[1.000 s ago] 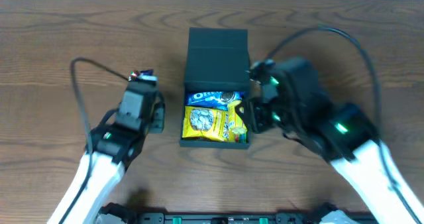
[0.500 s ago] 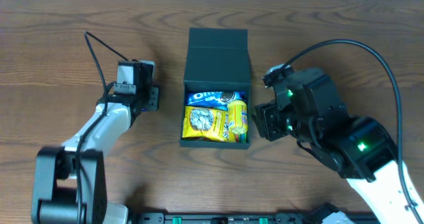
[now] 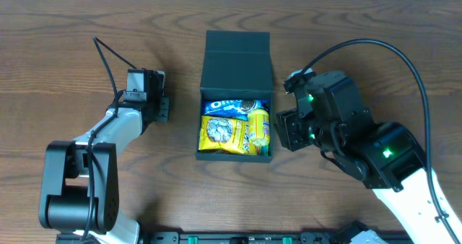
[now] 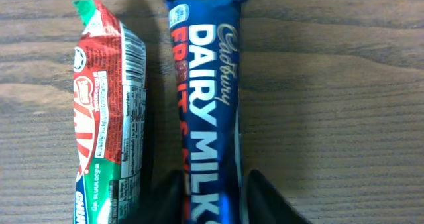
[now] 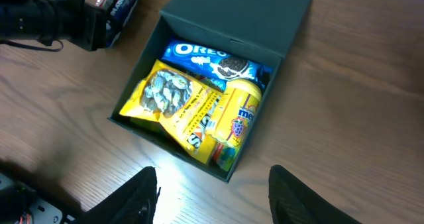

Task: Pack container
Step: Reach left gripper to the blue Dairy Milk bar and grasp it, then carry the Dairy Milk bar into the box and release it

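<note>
The dark teal container stands open at mid-table with its lid folded back. Inside lie an Oreo packet, a yellow seed packet and a yellow candy bottle. In the left wrist view my left gripper is open, its fingers straddling a blue Dairy Milk bar on the table. A red-and-green KitKat packet lies just left of it. My right gripper is open and empty, hovering over the table at the container's near right side.
The left arm lies low over the table left of the container, covering both bars from above. The right arm and its cable fill the right side.
The left arm has swung its elbow out to the left and lowered, with the gripper settling over the bars. The right gripper has drawn slightly back from the container's right wall.
</note>
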